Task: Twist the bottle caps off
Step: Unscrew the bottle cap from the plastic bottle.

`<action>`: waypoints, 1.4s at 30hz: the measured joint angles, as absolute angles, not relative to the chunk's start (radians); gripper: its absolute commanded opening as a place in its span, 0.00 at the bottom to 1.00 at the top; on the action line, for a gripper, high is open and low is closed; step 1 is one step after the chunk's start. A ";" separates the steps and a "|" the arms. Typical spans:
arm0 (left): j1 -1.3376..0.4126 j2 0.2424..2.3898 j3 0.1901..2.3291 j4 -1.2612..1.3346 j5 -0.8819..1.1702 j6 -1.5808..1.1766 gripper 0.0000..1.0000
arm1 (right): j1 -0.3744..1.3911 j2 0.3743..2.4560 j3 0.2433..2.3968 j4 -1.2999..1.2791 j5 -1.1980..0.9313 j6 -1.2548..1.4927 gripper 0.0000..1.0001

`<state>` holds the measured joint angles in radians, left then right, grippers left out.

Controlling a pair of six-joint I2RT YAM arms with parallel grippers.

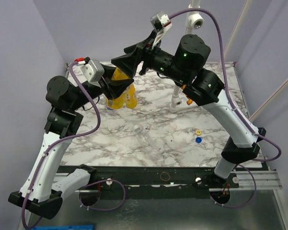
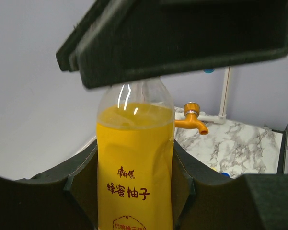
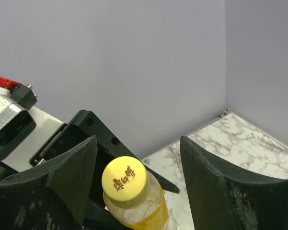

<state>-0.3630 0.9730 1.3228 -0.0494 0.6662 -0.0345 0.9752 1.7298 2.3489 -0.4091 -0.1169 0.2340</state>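
My left gripper (image 2: 134, 191) is shut on the labelled body of a yellow-orange bottle (image 2: 134, 163) and holds it upright; in the top view this gripper (image 1: 118, 85) is at the table's back left. The bottle's yellow cap (image 3: 125, 181) is on its neck. My right gripper (image 3: 139, 184) is open, its fingers (image 3: 211, 182) on either side of the cap without touching it; it hovers just above (image 1: 134, 58). A second yellow bottle (image 1: 131, 98) stands beside the held one. A plain clear bottle (image 1: 148, 139) lies mid-table. The blue-labelled bottle is out of view.
A loose yellow cap (image 1: 198, 132) and a loose blue cap (image 1: 198, 140) lie right of centre. A white post with an orange tap (image 1: 187, 99) stands mid-back, also seen in the left wrist view (image 2: 191, 120). Purple walls enclose the marble table (image 1: 230, 96).
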 measured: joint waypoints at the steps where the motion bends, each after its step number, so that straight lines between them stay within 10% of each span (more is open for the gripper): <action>1: -0.363 0.975 1.323 -0.050 0.661 -0.035 0.00 | 0.975 1.730 2.337 -0.409 -0.117 0.235 0.69; 5: -0.363 0.981 1.323 -0.051 0.645 -0.036 0.00 | 0.975 1.730 2.312 -0.409 -0.117 0.237 0.51; 14: -0.363 0.980 1.323 -0.052 0.641 -0.044 0.00 | 0.975 1.723 2.282 -0.352 -0.117 0.243 0.64; 21: -0.363 0.977 1.323 -0.052 0.641 -0.049 0.00 | 0.975 1.723 2.282 -0.330 -0.118 0.244 0.43; 28: -0.363 0.973 1.321 -0.063 0.641 -0.064 0.00 | 0.975 1.715 2.265 -0.316 -0.128 0.240 0.01; 42: -0.368 1.013 1.404 -0.005 1.068 -0.358 0.00 | 0.947 1.610 2.145 -0.162 -0.678 0.207 0.01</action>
